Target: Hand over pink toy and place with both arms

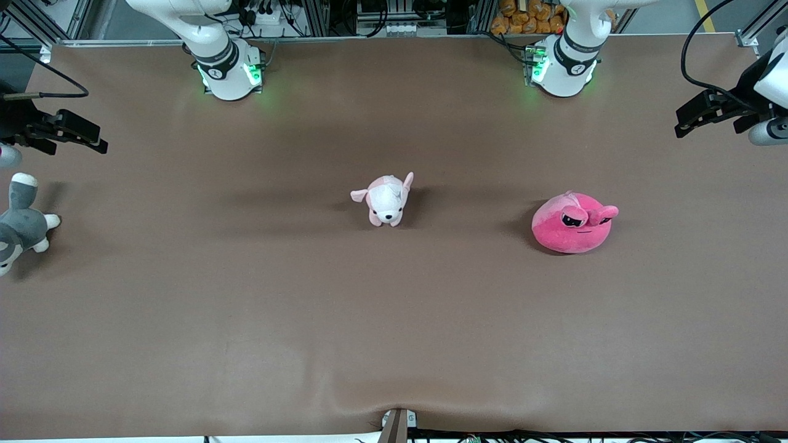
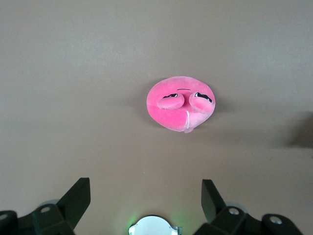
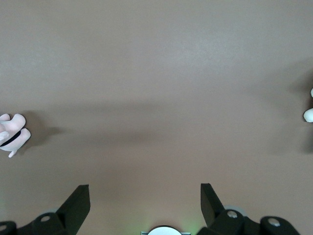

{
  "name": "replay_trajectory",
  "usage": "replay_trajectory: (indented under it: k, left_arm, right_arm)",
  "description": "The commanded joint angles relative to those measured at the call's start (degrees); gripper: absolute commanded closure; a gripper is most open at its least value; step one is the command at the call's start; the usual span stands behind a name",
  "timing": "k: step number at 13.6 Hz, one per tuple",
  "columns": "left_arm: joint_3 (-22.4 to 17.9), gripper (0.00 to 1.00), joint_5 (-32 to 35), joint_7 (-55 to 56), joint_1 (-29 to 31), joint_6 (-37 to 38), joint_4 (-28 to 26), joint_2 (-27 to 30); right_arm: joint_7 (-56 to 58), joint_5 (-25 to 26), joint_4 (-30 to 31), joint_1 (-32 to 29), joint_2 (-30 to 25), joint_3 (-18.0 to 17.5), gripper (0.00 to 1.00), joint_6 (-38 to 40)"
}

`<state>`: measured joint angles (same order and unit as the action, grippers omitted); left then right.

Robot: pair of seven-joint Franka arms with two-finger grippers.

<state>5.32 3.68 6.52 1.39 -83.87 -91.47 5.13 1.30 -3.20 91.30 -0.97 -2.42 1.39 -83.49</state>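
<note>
Nothing of the task is done yet: the pink toy [image 1: 574, 223] is lying untouched on the counter [image 1: 394, 332], toward the left arm's end. The left gripper [image 1: 699, 118] is hanging over that end's edge with jaws spread and empty. The right gripper [image 1: 77, 134] is waiting over the other end, jaws also spread, near the grey-and-white plush [image 1: 21, 223]. The small puppy plush [image 1: 386, 200] is sitting mid-counter, well apart from the toy, so much open room is lying around it for grasping, handover and placing.

Bare surface [image 1: 394, 320] rings the pink toy [image 1: 572, 223] on every side. The puppy [image 1: 386, 199] sits well apart toward the right arm's end, the grey plush [image 1: 21, 224] farther still.
</note>
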Motion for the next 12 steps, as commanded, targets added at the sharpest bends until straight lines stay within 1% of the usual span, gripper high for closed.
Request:
replay_trajectory:
  k: [1,4,9,12]
  left_arm:
    - [0.0,0.00,1.2,-0.5,-0.1,2.0,1.6,-1.3]
    - [0.1,0.00,1.2,-0.4,-0.2,2.0,2.0,-2.4]
    - [0.2,0.00,1.0,0.5,-0.1,1.5,1.2,-4.5]
    - [0.4,0.00,0.9,8.5,-0.1,-0.4,-1.6,-4.6]
  right_arm:
    - [0.4,0.2,1.2,0.0,-1.4,-0.1,0.00,0.1]
    - [0.4,0.1,1.2,0.0,-1.3,-0.1,0.00,0.0]
    - [0.4,0.1,1.3,-0.3,-1.3,-0.1,0.00,0.1]
    - [0.4,0.1,1.2,-0.1,-1.3,-0.1,0.00,-0.2]
